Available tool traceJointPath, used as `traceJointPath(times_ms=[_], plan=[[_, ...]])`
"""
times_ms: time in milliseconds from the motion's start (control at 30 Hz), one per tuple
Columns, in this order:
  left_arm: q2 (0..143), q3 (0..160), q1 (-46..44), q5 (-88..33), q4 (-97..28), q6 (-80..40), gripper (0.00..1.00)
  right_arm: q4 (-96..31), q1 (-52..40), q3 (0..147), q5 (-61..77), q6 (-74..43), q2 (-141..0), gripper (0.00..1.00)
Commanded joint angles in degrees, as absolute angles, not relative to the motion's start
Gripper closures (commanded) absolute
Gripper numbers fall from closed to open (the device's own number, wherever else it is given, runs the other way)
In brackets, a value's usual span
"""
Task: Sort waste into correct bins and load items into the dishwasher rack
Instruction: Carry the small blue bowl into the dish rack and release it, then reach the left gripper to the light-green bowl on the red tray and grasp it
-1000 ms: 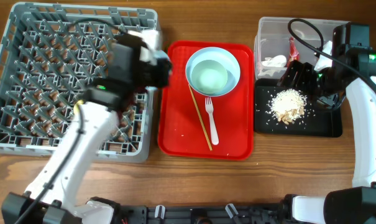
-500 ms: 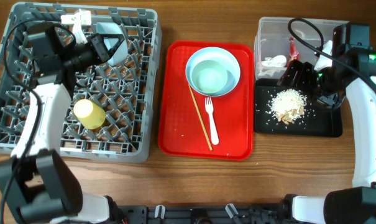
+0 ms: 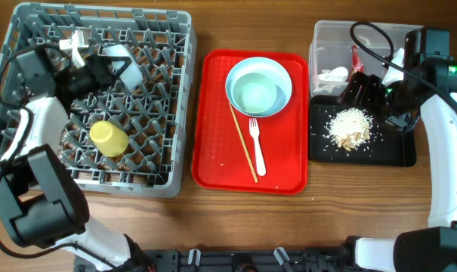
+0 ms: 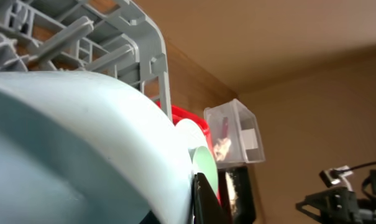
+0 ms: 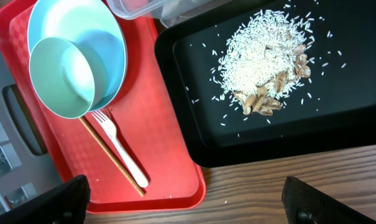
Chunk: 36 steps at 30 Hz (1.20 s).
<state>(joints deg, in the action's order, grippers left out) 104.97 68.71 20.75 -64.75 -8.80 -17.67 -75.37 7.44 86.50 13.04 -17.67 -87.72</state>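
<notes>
My left gripper (image 3: 111,66) is shut on a pale whitish round dish (image 3: 128,68), apparently a bowl, tilted among the pegs at the back of the grey-green dishwasher rack (image 3: 179,91). The dish (image 4: 82,143) fills the lower left of the left wrist view. The yellow cup (image 3: 109,138) lies in the rack. Two nested bowls (image 3: 258,87), the white fork (image 3: 256,147) and the chopstick (image 3: 243,143) lie on the red tray (image 3: 213,166). My right gripper (image 3: 368,94) is open and empty above the black tray (image 3: 398,151) with crumbs (image 3: 350,127). The clear tub (image 3: 326,34) holds the red wrapper (image 3: 355,59) and white scrap (image 3: 334,74).
The right wrist view shows the bowls (image 5: 76,56), fork (image 5: 122,149), chopstick (image 5: 107,149), crumbs (image 5: 262,68), the red tray's corner (image 5: 188,180) and bare wood in front. My left arm stretches along the rack's left side.
My left arm swung from the rack's right edge to its back left, carrying the pale dish down among the pegs. The yellow cup now shows in the rack. The right arm has not moved.
</notes>
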Motion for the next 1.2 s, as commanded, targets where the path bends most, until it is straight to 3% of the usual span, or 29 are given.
traceJointPath(times_ms=[0, 67, 133, 267, 700, 833, 867, 1000, 1100, 1133, 1167], plan=[[105.8, 69.0, 23.6, -64.7, -13.9, -16.9, 0.96, -75.1, 7.6, 86.9, 13.1, -16.7, -86.8, 0.00], [105.8, 69.0, 25.1, -64.7, -16.0, -16.9, 0.92, -75.1, 7.6, 86.9, 13.1, -16.7, -86.8, 0.00], [105.8, 69.0, 27.1, -64.4, -20.0, -16.8, 0.74, -75.1, 7.6, 86.9, 13.1, -16.7, -86.8, 0.00], [105.8, 69.0, 30.4, -58.5, -25.8, -16.7, 0.54, -75.0, 7.6, 86.9, 13.1, -16.7, -86.8, 0.00], [101.4, 69.0, 35.4, -56.9, -28.6, -16.7, 0.39, -72.8, 7.6, 86.9, 14.0, -16.6, -86.8, 0.00], [97.3, 69.0, 35.2, -56.9, -28.6, -16.7, 0.50, -72.3, 7.6, 86.9, 13.3, -16.6, -86.8, 0.00], [95.7, 69.0, 34.8, -56.9, -28.5, -16.7, 0.46, -72.3, 7.6, 86.9, 13.2, -16.6, -86.8, 0.00], [89.4, 69.0, 28.6, -54.4, -27.7, -16.9, 0.46, -71.2, 7.6, 86.9, 12.5, -16.6, -86.8, 0.00], [85.3, 69.8, 17.4, -46.2, -26.2, -17.0, 0.26, -71.2, 7.9, 86.9, 10.1, -16.7, -86.8, 0.00], [84.8, 71.0, 13.0, -42.3, -26.2, -17.2, 0.10, -71.2, 8.3, 86.9, 10.0, -16.6, -86.8, 0.00], [84.8, 72.6, 8.9, -39.0, -26.4, -17.6, 0.00, -71.3, 9.0, 86.9, 10.0, -16.5, -86.8, 0.00]])
